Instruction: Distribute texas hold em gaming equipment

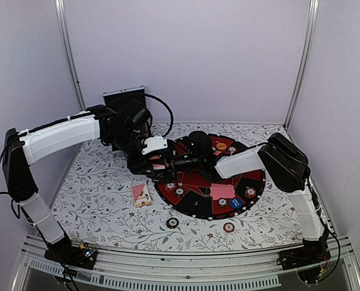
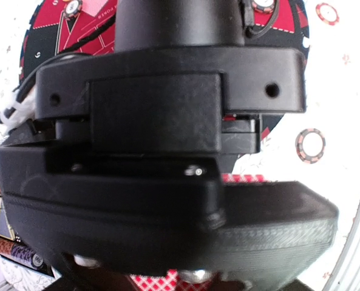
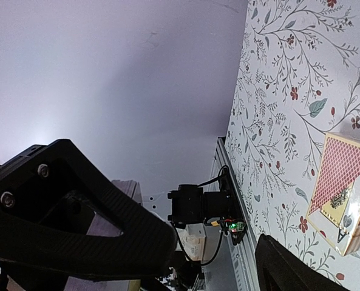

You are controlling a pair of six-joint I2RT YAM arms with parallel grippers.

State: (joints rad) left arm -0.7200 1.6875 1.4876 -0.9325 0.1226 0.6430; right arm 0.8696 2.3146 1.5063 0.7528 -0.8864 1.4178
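My left gripper (image 1: 157,159) hovers over the left edge of the round red-and-black poker mat (image 1: 198,206), shut on pink-checked playing cards (image 2: 161,283). My right gripper (image 1: 175,162) reaches in from the right, right beside it, and its black body fills most of the left wrist view. Its fingers (image 3: 76,230) stand open with nothing between them. The small pink card box (image 1: 141,194) lies on the cloth left of the mat, also in the right wrist view as the card box (image 3: 343,194). A pink card (image 1: 222,191), the orange button (image 1: 221,146), the blue button (image 1: 235,203) and striped chips (image 1: 251,192) lie on the mat.
Two loose chips (image 1: 172,222) (image 1: 229,227) lie on the floral cloth in front of the mat. A silver-edged black case (image 1: 124,97) stands at the back left behind the left arm. White walls close in the table on three sides.
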